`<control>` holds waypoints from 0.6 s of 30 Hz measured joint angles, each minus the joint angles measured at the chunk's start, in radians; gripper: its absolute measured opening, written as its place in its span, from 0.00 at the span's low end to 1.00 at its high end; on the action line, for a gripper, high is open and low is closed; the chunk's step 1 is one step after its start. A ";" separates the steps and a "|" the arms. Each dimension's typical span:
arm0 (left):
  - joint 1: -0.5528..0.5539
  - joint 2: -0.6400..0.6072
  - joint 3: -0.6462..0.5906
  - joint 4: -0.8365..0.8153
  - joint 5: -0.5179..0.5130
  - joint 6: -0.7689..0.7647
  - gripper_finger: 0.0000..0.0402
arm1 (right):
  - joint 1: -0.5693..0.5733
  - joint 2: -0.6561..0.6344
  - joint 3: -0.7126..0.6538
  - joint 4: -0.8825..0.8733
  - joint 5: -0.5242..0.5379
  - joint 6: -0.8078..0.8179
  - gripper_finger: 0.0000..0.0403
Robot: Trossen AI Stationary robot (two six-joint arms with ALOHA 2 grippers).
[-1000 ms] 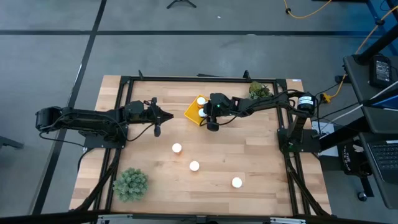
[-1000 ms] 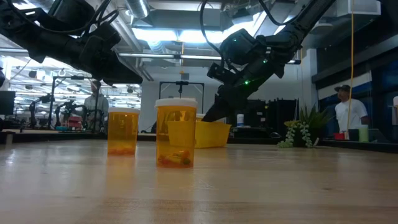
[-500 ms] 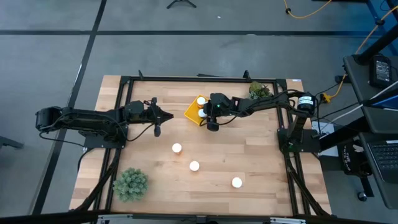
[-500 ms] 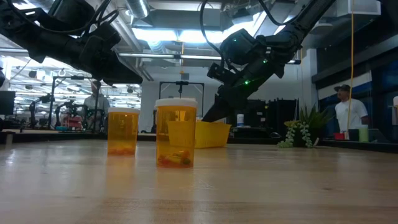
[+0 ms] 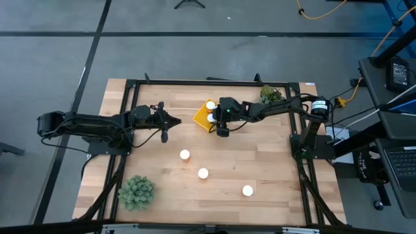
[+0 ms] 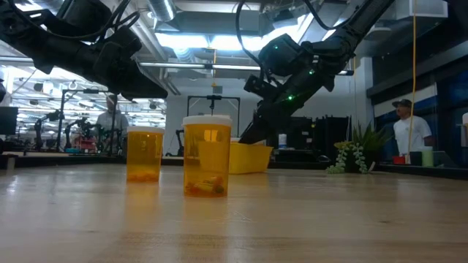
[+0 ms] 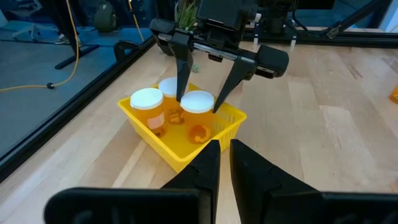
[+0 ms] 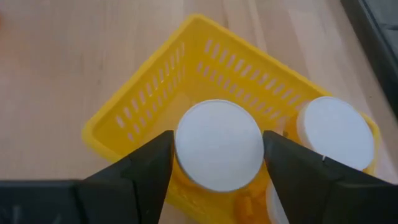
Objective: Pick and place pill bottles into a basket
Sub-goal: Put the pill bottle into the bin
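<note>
The yellow basket (image 7: 155,140) stands at the far middle of the table (image 5: 201,116) with three white-capped orange pill bottles upright in it. My right gripper (image 7: 200,102) hangs open over it, slanting down. Its fingers flank the cap of one bottle (image 8: 217,146) with thin gaps. Three more pill bottles stand on the table nearer the front (image 5: 185,155) (image 5: 203,173) (image 5: 247,190). My left gripper (image 7: 224,146) waits shut above the table's left part (image 5: 177,120), pointing at the basket.
A green plant (image 5: 136,192) sits at the near left corner and another (image 5: 272,94) at the far right. A black frame (image 5: 195,82) rims the table. In the low view, people (image 6: 409,131) stand in the room beyond the table.
</note>
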 joint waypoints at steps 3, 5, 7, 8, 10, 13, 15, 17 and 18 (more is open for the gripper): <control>0.000 0.000 0.000 0.000 0.000 0.000 0.08 | 0.000 0.000 0.000 -0.001 0.039 -0.013 0.61; 0.000 0.000 0.000 0.000 0.000 0.000 0.08 | -0.001 -0.002 0.000 -0.003 0.046 -0.015 0.61; 0.000 0.000 0.000 0.000 0.000 0.000 0.08 | -0.001 -0.010 -0.002 -0.009 0.048 -0.015 0.61; 0.000 0.000 0.000 0.000 0.000 0.000 0.08 | -0.001 -0.014 -0.002 -0.011 0.048 -0.015 0.61; 0.000 0.000 0.000 0.000 0.000 0.000 0.08 | -0.001 -0.025 -0.002 -0.013 0.048 -0.015 0.61; 0.000 0.000 0.000 0.000 0.000 0.000 0.08 | -0.001 -0.031 -0.002 -0.006 0.047 -0.015 0.61; 0.000 0.000 0.000 0.000 0.000 0.000 0.08 | -0.001 -0.031 -0.002 -0.013 0.047 -0.016 0.61; 0.000 0.000 0.000 0.000 0.000 0.000 0.08 | -0.001 -0.031 -0.002 -0.014 0.047 -0.021 0.61; 0.000 0.000 0.000 0.000 0.000 -0.001 0.08 | -0.001 -0.031 -0.002 -0.019 0.047 -0.023 0.61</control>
